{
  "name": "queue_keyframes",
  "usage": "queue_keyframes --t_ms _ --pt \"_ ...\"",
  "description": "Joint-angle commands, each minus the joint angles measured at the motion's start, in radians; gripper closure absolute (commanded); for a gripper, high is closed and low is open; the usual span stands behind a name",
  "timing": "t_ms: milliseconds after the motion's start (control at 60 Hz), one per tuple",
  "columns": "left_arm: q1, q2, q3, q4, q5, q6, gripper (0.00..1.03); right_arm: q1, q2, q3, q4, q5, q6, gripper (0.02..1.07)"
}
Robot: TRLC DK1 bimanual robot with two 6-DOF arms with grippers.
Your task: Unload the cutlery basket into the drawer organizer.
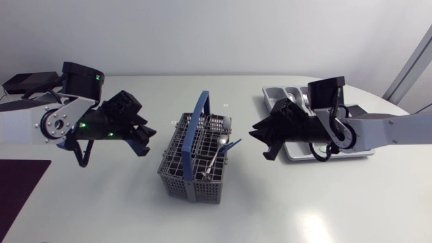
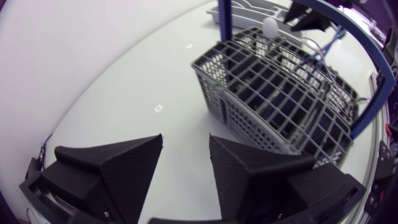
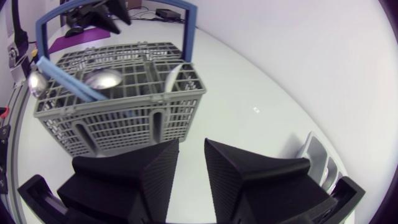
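1. The head view shows both arms together. The left gripper (image 1: 144, 138) sits at centre left and the right gripper (image 1: 260, 138) at centre right. Between them stands the grey plastic lattice cutlery basket with a tall blue hoop handle (image 1: 196, 158).
2. The right wrist view shows what the head view barely resolves: rounded silver spoon bowls (image 3: 102, 78) standing in the basket's (image 3: 118, 118) compartments, and a blue-handled utensil (image 3: 68, 81) leaning across them.
3. The left wrist view looks past the basket (image 2: 273, 93) to the pale grey compartmented drawer organizer (image 2: 249, 9) beyond it. In the right wrist view only a rim of the organizer (image 3: 314, 155) shows, beside the gripper.
4. The surface is a smooth white table (image 1: 304, 202). A dark purple mat (image 1: 20, 182) lies at the lower left of the head view.
5. The organizer (image 1: 273, 94) lies at the upper right of the head view, partly under the right arm and well apart from the basket.
6. The left gripper (image 2: 185, 140) is released, its wedge fingers spread with bare table between them. The basket stands ahead of it and to one side, untouched.
7. The right gripper (image 3: 192, 144) holds nothing, and its fingers stand a narrow gap apart. The basket is directly ahead of it, near but clear of the fingertips.
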Motion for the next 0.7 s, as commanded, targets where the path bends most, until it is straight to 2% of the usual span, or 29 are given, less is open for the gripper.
queue_keyframes --t_ms 0,233,367,433,683 --pt "-0.016 -0.048 -0.027 -0.075 0.033 0.084 0.26 -0.023 0.088 0.069 0.038 -0.014 0.059 0.66" --pt "-0.127 -0.114 -0.099 -0.25 0.062 0.245 0.26 -0.034 0.246 0.224 0.065 -0.027 0.132 0.66" --pt "-0.17 -0.122 -0.108 -0.358 0.132 0.302 0.26 -0.03 0.31 0.305 0.055 -0.057 0.169 0.66" --pt "-0.193 -0.121 -0.124 -0.359 0.132 0.306 0.26 -0.02 0.336 0.344 0.038 -0.066 0.177 0.66" --pt "-0.207 -0.099 -0.142 -0.341 0.138 0.306 0.26 0.0 0.424 0.476 -0.049 -0.129 0.211 0.66"
